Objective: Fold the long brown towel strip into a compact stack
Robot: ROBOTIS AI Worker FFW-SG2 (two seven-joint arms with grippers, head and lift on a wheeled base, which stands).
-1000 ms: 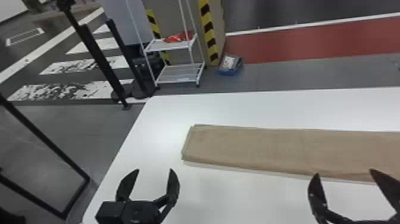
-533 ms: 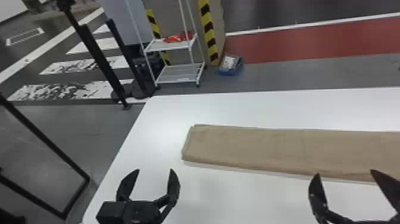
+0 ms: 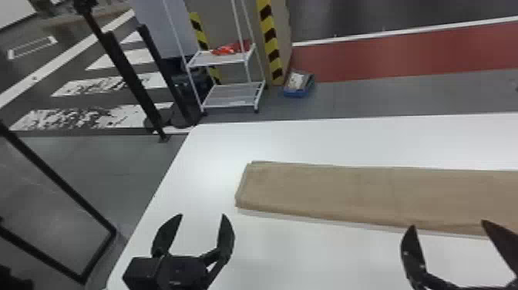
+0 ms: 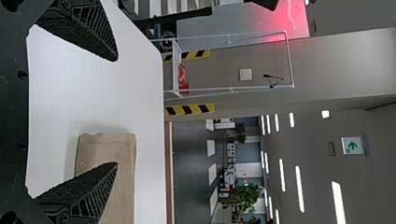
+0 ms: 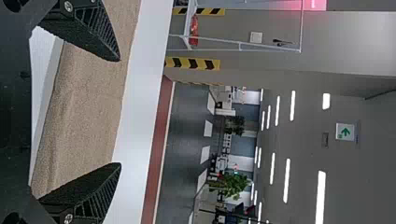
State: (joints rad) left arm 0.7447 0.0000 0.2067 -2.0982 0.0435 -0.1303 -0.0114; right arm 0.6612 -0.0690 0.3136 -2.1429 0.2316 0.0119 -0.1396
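Head view: left tool (image 3: pixel 202 215) forward.

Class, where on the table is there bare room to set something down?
The table is bare between towel and far edge, between towel and left edge, and between left hand and right hand. It looks crowded where the right hand meets the towel's near side.

Right pincer (image 3: pixel 448 224): two black ribbed fingers (image 5: pixel 91 191), spread well apart. Brown towel strip (image 5: pixel 81 102) runs past behind both; soft lengthwise crease, flat on white bench (image 5: pixel 140 88). Red floor band (image 5: pixel 156 135) beyond the bench edge. Farther off: white rack (image 5: pixel 187 21) bearing something red (image 5: pixel 194 31), yellow-and-black striping (image 5: pixel 194 64) near it, leafy plant (image 5: pixel 236 185), green arrow sign (image 5: pixel 345 131), lit ceiling lamps (image 5: pixel 321 198).
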